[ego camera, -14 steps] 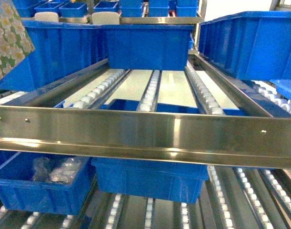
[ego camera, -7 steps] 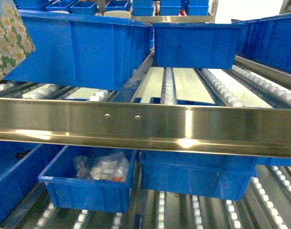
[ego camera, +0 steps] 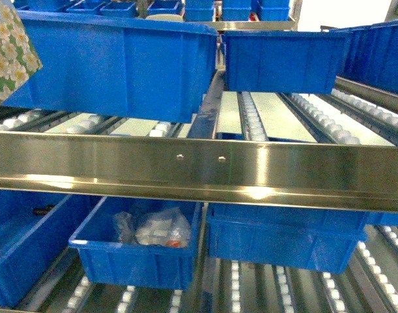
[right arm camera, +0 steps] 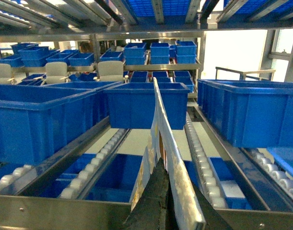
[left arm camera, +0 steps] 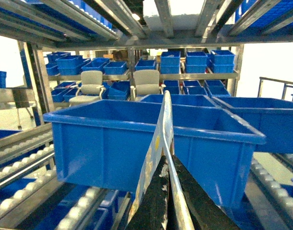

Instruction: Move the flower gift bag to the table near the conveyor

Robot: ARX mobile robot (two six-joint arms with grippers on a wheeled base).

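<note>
The flower gift bag (ego camera: 10,52) shows only as a green corner with white-yellow flowers at the top left of the head view. In the left wrist view the flower gift bag (left arm camera: 160,124) stands edge-on, and my left gripper (left arm camera: 166,159) is shut on its lower edge. My right gripper (right arm camera: 159,162) is shut on a pale paper bag (right arm camera: 160,115), also edge-on, its print unreadable. The conveyor (ego camera: 199,173), a steel rack with white rollers, fills the head view. The table is out of view. Neither gripper shows in the head view.
Large blue bins (ego camera: 114,65) sit on the roller lanes close ahead, another blue bin (ego camera: 283,59) to the right. A lower bin (ego camera: 137,251) holds plastic-wrapped items. The steel front rail (right arm camera: 64,211) lies just below the right gripper. White chairs (left arm camera: 91,86) stand far back.
The whole head view has slid rightward: bins and rail screws moved right in frame, and the lower bin with wrapped items came toward the middle. The bag corner stays at top left.
</note>
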